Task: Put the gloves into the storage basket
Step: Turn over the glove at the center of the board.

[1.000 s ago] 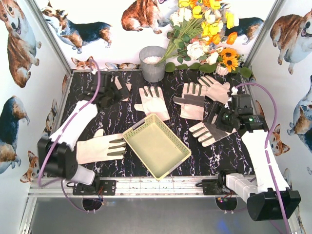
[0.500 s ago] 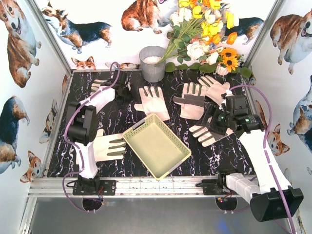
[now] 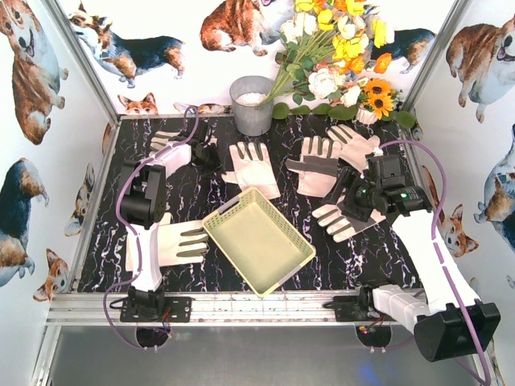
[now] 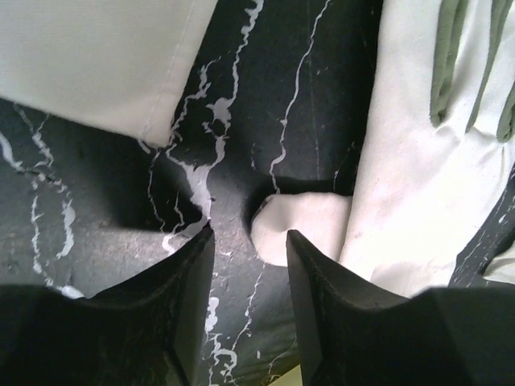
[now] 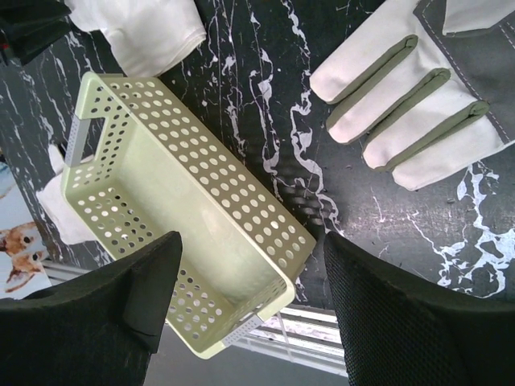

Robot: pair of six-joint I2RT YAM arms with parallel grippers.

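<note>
The pale yellow-green storage basket (image 3: 257,249) (image 5: 185,217) sits empty and skewed at the table's middle front. Several cream gloves lie around it: one at front left (image 3: 165,245), one at back left (image 3: 165,141), one at centre back (image 3: 251,167) (image 4: 418,177), two at back right (image 3: 318,165), and one on the right (image 3: 342,219) (image 5: 410,112). My left gripper (image 3: 211,154) (image 4: 249,241) is low over the table by the centre glove's thumb (image 4: 302,229). Its jaws stand narrowly apart with the tip of the thumb between them. My right gripper (image 3: 354,201) (image 5: 251,257) hangs open to the right of the basket, beside the right glove.
A grey metal bucket (image 3: 252,104) and a bunch of artificial flowers (image 3: 338,56) stand at the back edge. Corgi-print walls close in the left, right and back. An aluminium rail (image 3: 241,305) runs along the front by the arm bases.
My left arm reached down and swung its gripper right, from the back-left glove to the centre glove's thumb, and its jaws narrowed. The right arm shifted only slightly.
</note>
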